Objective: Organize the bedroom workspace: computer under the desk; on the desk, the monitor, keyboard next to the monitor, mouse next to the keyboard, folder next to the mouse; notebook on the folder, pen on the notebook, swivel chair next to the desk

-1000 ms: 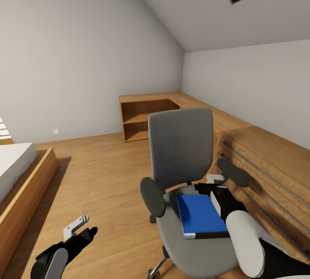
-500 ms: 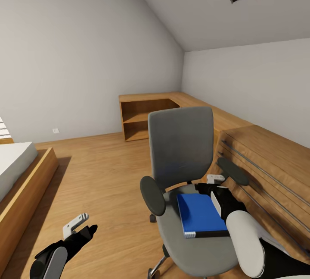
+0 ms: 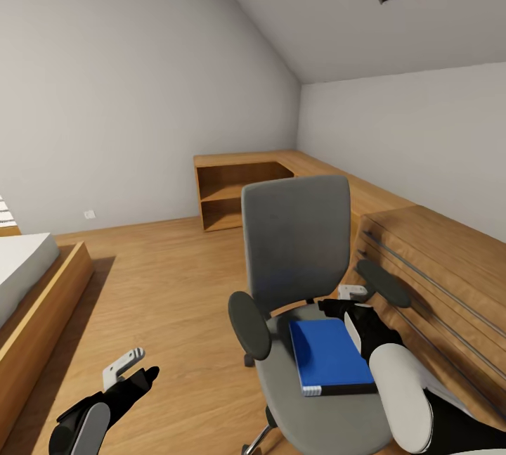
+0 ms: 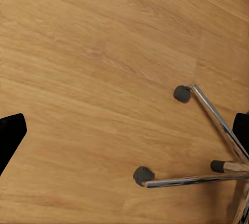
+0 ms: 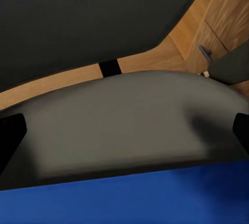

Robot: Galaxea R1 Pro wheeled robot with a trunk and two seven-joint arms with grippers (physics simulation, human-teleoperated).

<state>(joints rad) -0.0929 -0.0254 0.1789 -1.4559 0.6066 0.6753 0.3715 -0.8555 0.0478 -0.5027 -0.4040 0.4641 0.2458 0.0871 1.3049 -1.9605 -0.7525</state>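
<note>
While I am looking down from the head camera, the swivel chair (image 3: 299, 258) is standing on the wooden floor (image 3: 161, 286) just in front of me, its grey back facing me upright and its seat carrying the folder (image 3: 329, 356), which is lying flat toward the right half of the seat. My right gripper (image 3: 346, 300) is hanging over the seat just beyond the folder's far edge, between the folder and the chair's right armrest; from here I cannot tell how far its fingers are parted. My left gripper (image 3: 133, 363) is hovering low over bare floor, well apart from the chair, holding nothing. A low oak shelving unit (image 3: 239, 191) is running along the far walls, and a bed corner (image 3: 31, 286) is sitting at the left. Through the left wrist camera I am seeing floorboards and the chair's chrome base (image 4: 207, 146) with two casters, and the dark fingertips (image 4: 10, 133) are sitting wide apart at both edges. Through the right wrist camera the fingertips (image 5: 10, 130) are likewise spread wide, framing the grey seat, with the blue folder (image 5: 135, 198) close below them.
</note>
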